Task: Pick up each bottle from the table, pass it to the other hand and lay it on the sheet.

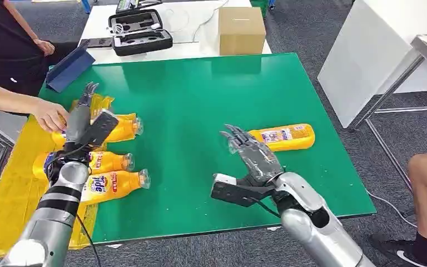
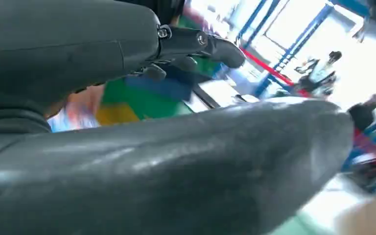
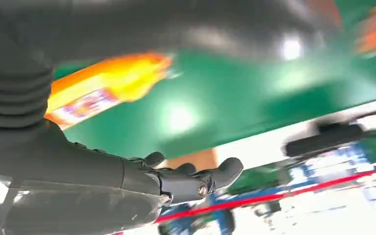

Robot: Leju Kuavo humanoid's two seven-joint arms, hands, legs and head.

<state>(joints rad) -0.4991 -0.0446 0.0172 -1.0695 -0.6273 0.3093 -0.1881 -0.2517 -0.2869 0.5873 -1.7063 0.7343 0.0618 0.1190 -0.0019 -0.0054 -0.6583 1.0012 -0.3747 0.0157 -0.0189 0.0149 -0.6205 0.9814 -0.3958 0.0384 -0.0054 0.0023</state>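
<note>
- The green table (image 1: 200, 89) carries the whole scene, with a yellow sheet (image 1: 11, 194) draped over its left edge.
- On that sheet three yellow bottles lie flat: the far bottle (image 1: 123, 128), the middle bottle (image 1: 108, 162) and the near bottle (image 1: 114, 185), all with caps pointing toward the table's middle.
- One yellow bottle, the lone bottle (image 1: 283, 137), lies by itself on the bare green of the right half, well apart from the sheet. Its long axis runs roughly left to right across the table, the narrow cap end toward the robot's right hand (image 1: 253, 156).
- That right hand hovers high above this bottle's cap end, fingers spread apart and holding nothing; the fingertips are well above the cap end, and they do not touch it.
- The right wrist view shows the same relation: the lone bottle (image 3: 107, 88), blurred, lies beyond the open palm, with the fingers (image 3: 196, 178) apart.
- The left hand (image 1: 86, 119) is raised over the sheet above the far bottle, fingers apart and gripping nothing.
- A person's hand (image 1: 50, 115) rests at the far bottle's base end.
- Judgement: the right hand is far nearer, so the grasp falls to it; it likely needs to come down and shift rightward along the bottle's axis to close around the body, not the cap.
</note>
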